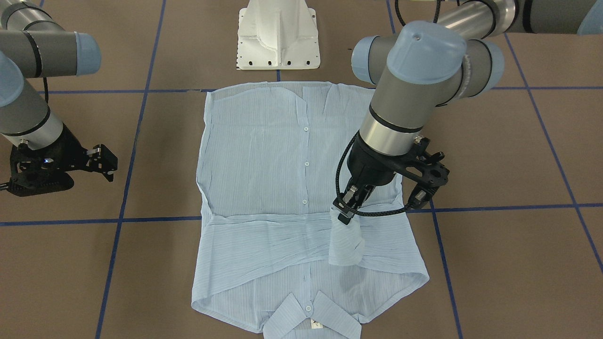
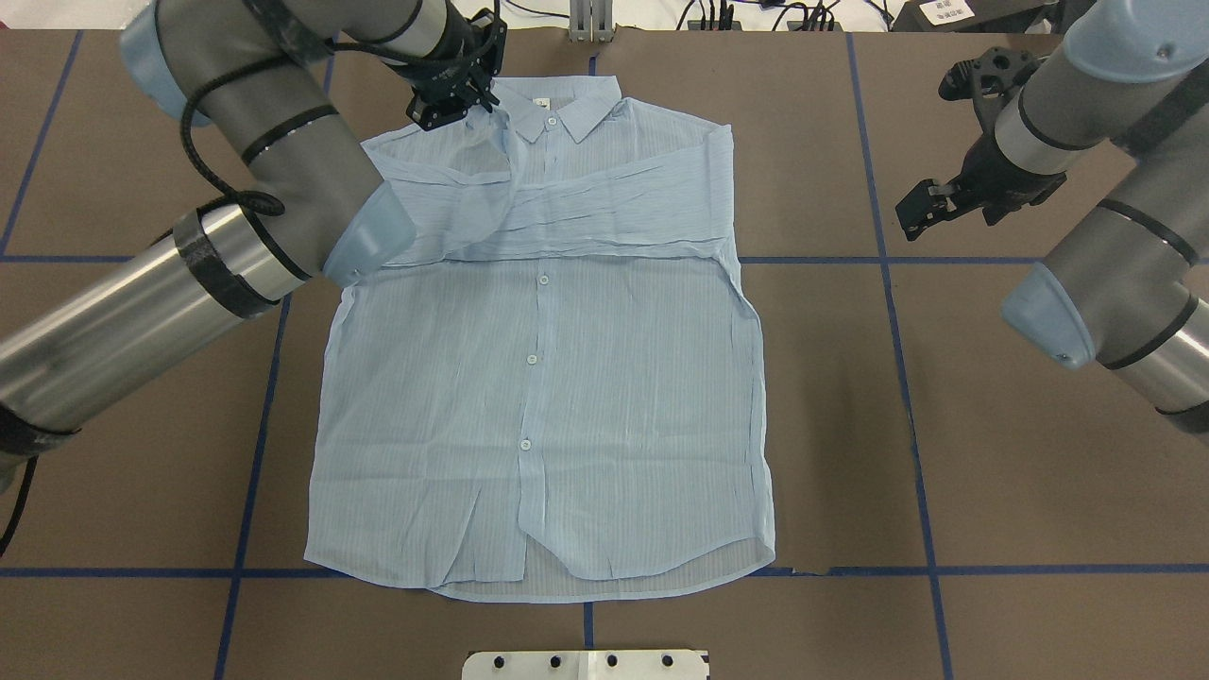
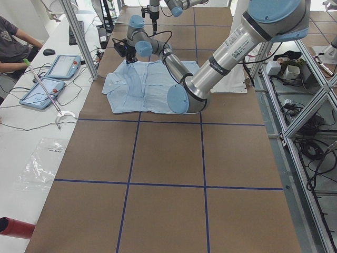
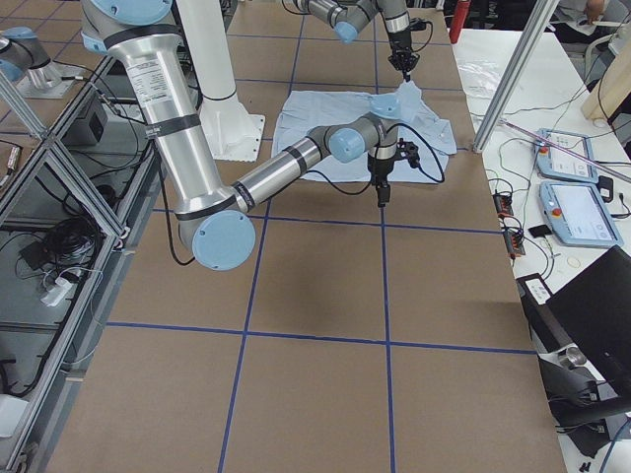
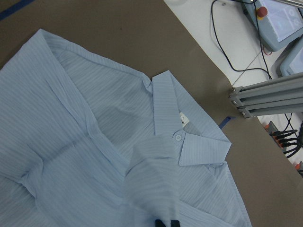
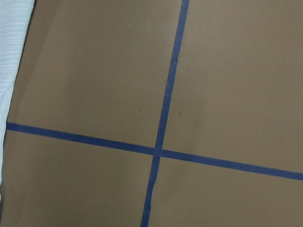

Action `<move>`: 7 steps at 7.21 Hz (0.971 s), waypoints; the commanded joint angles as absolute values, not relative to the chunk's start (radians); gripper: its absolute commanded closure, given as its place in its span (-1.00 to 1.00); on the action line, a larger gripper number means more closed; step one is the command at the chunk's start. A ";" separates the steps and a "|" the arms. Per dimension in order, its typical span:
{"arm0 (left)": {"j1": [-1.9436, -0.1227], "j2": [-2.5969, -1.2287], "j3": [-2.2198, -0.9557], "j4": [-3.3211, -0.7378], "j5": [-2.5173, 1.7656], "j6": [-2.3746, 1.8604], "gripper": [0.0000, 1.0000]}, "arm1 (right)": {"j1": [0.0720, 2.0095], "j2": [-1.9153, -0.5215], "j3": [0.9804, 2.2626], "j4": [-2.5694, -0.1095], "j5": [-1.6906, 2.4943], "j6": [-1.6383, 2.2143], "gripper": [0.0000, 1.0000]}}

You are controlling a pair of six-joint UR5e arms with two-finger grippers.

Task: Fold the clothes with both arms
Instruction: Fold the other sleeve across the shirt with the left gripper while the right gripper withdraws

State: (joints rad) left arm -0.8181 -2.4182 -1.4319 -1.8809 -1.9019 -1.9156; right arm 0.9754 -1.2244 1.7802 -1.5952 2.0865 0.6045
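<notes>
The light-blue shirt [image 2: 548, 397] lies flat and buttoned on the brown table, with its collar [image 2: 557, 109] at the far side from the robot. One sleeve is folded across the chest [image 2: 604, 203]. My left gripper [image 1: 346, 212] hovers over the shirt's upper part, shut on the other sleeve's cuff [image 1: 346, 245], which hangs below it. In the left wrist view the lifted cuff [image 5: 154, 179] drapes in front of the collar [image 5: 199, 142]. My right gripper [image 2: 921, 212] stands open and empty over bare table, well apart from the shirt's side.
The white pedestal base [image 1: 278, 37] stands at the robot's edge of the table. Blue tape lines [image 6: 163, 109] cross the brown surface. A side table with teach pendants [image 3: 52, 79], a seated person [image 3: 13, 42] and an aluminium post [image 5: 265, 97] lie beyond the collar end.
</notes>
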 commanded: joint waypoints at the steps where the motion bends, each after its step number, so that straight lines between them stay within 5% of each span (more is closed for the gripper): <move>1: -0.654 -2.436 -1.334 -1.983 -1.730 -1.972 1.00 | 0.974 -1.224 1.776 -1.594 2.085 0.606 -1.00; 2: -0.600 -2.516 -1.193 -2.081 -1.705 -2.032 1.00 | 0.974 -1.223 1.773 -1.594 2.085 0.604 -1.00; 3: -0.528 -2.621 -1.035 -2.165 -1.654 -2.067 0.72 | 0.974 -1.223 1.766 -1.594 2.085 0.604 -1.00; 4: -0.497 -2.635 -1.017 -2.202 -1.634 -1.983 -0.98 | 0.974 -1.220 1.767 -1.594 2.085 0.606 -1.00; 7: -0.502 -2.612 -1.023 -2.256 -1.634 -1.895 -1.00 | 0.974 -1.212 1.776 -1.594 2.086 0.621 -1.00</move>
